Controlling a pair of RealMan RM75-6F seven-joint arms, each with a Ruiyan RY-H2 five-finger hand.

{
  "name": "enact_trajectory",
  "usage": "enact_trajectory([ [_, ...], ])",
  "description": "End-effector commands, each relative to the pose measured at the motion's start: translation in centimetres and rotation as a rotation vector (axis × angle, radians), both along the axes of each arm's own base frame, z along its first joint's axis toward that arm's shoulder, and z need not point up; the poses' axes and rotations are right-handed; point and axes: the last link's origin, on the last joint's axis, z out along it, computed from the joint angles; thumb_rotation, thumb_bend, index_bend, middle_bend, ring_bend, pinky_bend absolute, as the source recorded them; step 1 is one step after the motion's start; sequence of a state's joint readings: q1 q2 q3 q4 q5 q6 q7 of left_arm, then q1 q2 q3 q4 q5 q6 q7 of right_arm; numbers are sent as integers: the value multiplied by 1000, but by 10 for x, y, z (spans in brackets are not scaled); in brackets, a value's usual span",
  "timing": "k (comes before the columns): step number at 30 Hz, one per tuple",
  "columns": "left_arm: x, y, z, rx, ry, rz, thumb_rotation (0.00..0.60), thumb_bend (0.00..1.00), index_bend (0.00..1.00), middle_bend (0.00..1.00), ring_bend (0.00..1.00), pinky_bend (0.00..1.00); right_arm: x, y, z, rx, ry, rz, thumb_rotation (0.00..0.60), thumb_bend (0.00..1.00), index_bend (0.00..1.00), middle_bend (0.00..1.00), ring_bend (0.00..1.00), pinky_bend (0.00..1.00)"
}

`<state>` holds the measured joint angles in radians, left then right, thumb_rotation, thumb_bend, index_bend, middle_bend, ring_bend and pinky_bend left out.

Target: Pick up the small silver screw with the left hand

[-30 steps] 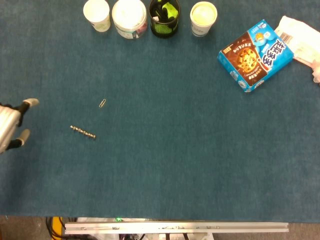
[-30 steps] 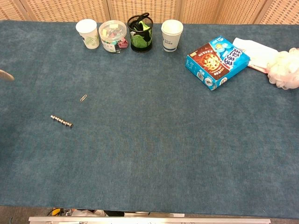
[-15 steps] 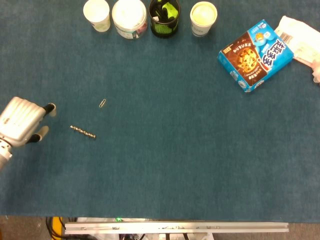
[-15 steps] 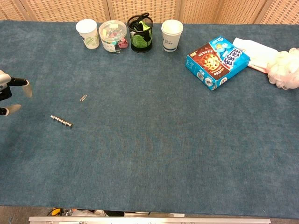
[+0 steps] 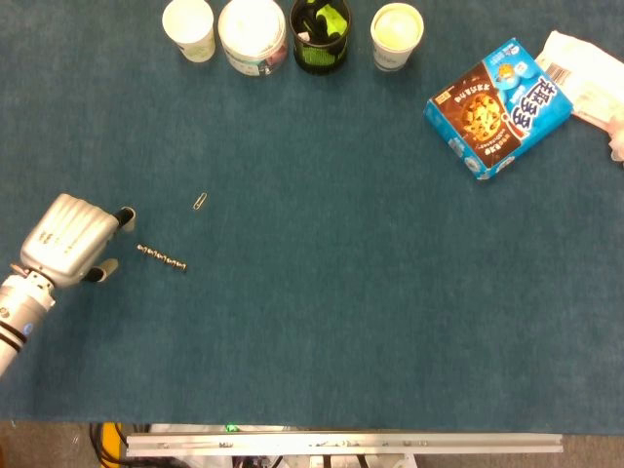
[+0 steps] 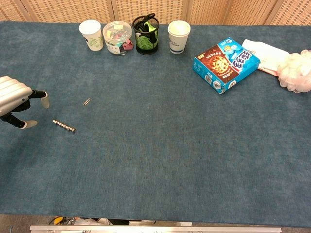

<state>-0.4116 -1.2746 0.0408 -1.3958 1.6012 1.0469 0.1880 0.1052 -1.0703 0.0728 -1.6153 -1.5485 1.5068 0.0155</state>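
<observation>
The small silver screw (image 5: 162, 257) lies flat on the blue table cloth at the left, also seen in the chest view (image 6: 64, 125). My left hand (image 5: 68, 242) hovers just left of it, silver back up, fingers apart and holding nothing; the chest view shows the left hand (image 6: 17, 99) at the left edge, a short gap from the screw. A small paper clip (image 5: 200, 202) lies just beyond the screw. My right hand appears in neither view.
Along the far edge stand a paper cup (image 5: 189, 28), a plastic tub (image 5: 253, 35), a green mesh pen holder (image 5: 320, 34) and a second cup (image 5: 396, 35). A blue cookie box (image 5: 497, 106) and white packets (image 5: 589, 78) lie at the far right.
My left hand has moved in from the left edge toward the screw, closing most of the gap. The screw and paper clip have not moved.
</observation>
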Motion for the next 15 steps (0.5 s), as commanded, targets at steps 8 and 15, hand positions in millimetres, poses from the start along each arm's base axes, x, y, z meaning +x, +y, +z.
enact_trajectory([
  [8, -5, 5, -14, -19, 20, 27, 600, 207, 444, 1000, 1000, 992, -3, 2, 0, -1, -3, -12, 600, 189, 176, 296, 171, 222],
  [15, -2, 7, -21, -24, 2, 34, 600, 208, 468, 1000, 1000, 992, -5, 3, -1, -1, -7, -21, 600, 189, 176, 297, 179, 222],
])
